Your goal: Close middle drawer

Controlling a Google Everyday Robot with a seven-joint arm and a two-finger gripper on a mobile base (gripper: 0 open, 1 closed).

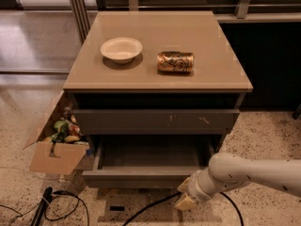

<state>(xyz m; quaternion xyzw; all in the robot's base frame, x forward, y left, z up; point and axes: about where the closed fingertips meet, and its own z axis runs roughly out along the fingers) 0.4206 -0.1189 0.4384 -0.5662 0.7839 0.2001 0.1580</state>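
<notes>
The middle drawer (141, 177) of the grey-brown cabinet is pulled out, its smooth grey tray (153, 154) bare. Its plain front faces me low in the view. Above it is the drawer front with small pale scratch marks (155, 121), which is shut. My gripper (186, 195) hangs at the end of the white arm (254, 171), which comes in from the right. It sits at the right end of the open drawer's front, low near the floor.
A white bowl (121, 49) and a can lying on its side (175, 61) rest on the cabinet top (211, 41). An open cardboard box (54, 142) with items stands left of the cabinet. Black cables (56, 204) lie on the speckled floor.
</notes>
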